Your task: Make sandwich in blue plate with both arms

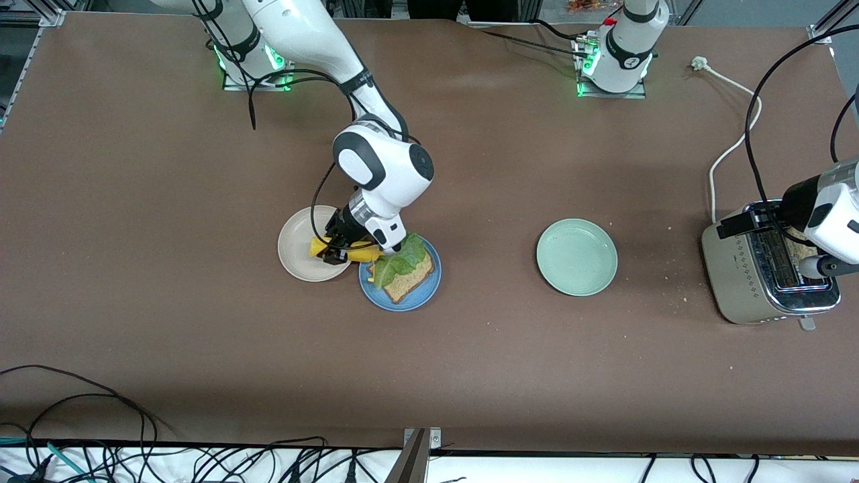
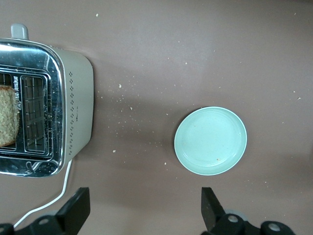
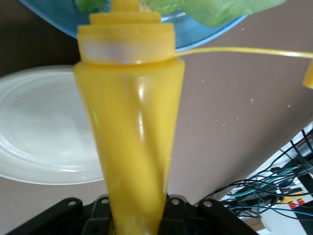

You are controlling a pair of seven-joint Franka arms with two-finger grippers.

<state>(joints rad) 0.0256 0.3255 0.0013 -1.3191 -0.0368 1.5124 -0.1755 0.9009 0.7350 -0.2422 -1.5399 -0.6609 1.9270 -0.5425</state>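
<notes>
Meanwhile, yellow bottle (image 3: 129, 147) (tipped) over beige plate (image 1: 424, 292)

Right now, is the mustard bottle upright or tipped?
Tipped. The right gripper is shut on the yellow squeeze bottle, which lies roughly level with its nozzle toward the lettuce on the blue plate.

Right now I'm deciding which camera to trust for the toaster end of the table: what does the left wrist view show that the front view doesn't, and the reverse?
Only the left wrist view shows the left gripper open, hanging over bare table between the toaster and the mint-green plate, and looks straight down on a bread slice in the slot.

Only the front view shows the right gripper shut on a yellow squeeze bottle over the beige plate, beside the blue plate with bread and lettuce.

Both show toaster, mint-green plate and crumbs.
</notes>
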